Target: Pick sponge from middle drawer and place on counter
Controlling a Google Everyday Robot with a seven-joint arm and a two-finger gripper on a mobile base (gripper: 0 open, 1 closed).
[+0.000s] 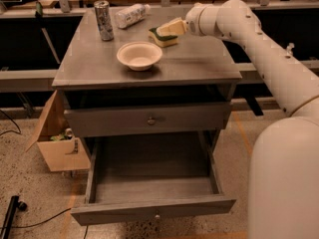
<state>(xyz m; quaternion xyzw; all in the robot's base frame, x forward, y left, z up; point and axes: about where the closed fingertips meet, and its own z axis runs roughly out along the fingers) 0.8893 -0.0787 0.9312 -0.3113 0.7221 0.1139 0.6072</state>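
The sponge [162,35], green face over a yellow body, is at the back of the counter [89,63], just right of and behind the white bowl [139,55]. It looks to be touching the surface. My gripper [173,29] reaches in from the right and is open just above the sponge's right end. The middle drawer [149,169] is pulled out wide below, and its tray is empty. Its low front panel [154,210] has a small pale knob.
A metal can [103,13] and a lying plastic bottle [132,14] are at the counter's back left. A closed taller drawer front [149,119] is above the open one. A cardboard box [57,143] stands on the floor at the left. My white arm [279,73] fills the right side.
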